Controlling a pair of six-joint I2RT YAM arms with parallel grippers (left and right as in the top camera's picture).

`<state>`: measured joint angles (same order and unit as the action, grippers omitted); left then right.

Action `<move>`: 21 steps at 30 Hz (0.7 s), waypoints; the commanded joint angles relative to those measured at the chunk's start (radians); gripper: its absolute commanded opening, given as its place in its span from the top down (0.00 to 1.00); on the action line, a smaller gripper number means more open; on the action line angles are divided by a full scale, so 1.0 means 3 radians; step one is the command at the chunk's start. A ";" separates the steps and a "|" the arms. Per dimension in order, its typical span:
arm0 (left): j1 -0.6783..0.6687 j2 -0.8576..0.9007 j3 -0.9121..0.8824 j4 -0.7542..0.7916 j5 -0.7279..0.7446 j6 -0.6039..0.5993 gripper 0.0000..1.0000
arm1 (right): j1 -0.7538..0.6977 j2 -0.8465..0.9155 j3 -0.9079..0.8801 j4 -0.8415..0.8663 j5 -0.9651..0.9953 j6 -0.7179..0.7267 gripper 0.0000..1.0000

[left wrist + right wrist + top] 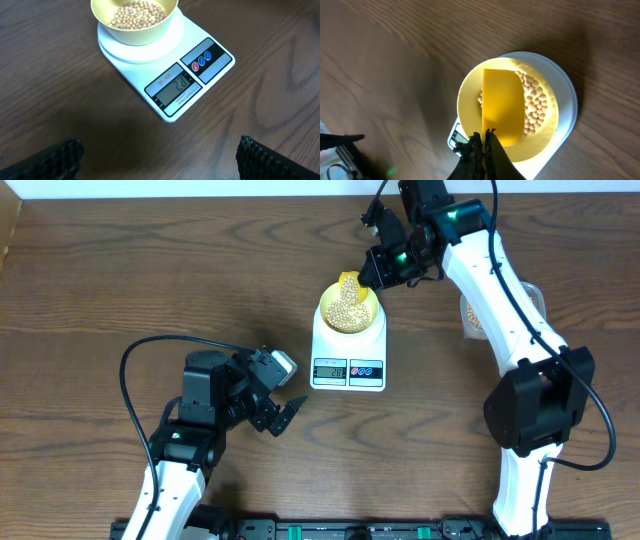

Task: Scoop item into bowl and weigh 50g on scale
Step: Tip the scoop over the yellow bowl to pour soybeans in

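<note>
The white scale [348, 365] stands mid-table with the pale yellow-green bowl [349, 313] on its top, partly filled with tan beans [136, 13]. The scale's grey display [175, 88] is lit. My right gripper [485, 135] is shut on the handle of a yellow scoop [502, 106], whose blade hangs tilted over the bowl [470, 95] and covers part of the beans [535, 105]. My left gripper [283, 415] rests open near the scale's front left corner, its fingertips [257, 155] wide apart over bare wood.
A clear tub with more beans [472, 315] sits behind the right arm at the right, mostly hidden. The right arm [505, 310] stretches across the back right of the wooden table [90, 290].
</note>
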<state>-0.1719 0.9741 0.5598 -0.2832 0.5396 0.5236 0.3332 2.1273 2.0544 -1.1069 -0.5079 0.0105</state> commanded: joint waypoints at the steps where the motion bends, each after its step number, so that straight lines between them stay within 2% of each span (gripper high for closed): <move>1: 0.0014 -0.0027 0.0032 0.0003 -0.0031 -0.0006 0.01 | 0.0014 -0.0009 0.0080 -0.0017 0.0117 -0.0118 0.99; 21: 0.0014 -0.0027 0.0032 0.0003 -0.0031 -0.0006 0.01 | 0.0042 -0.0017 0.0197 -0.0131 0.0289 -0.0364 0.99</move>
<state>-0.1719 0.9741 0.5598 -0.2832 0.5396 0.5236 0.3378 2.1273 2.0861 -1.1381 -0.4236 -0.0784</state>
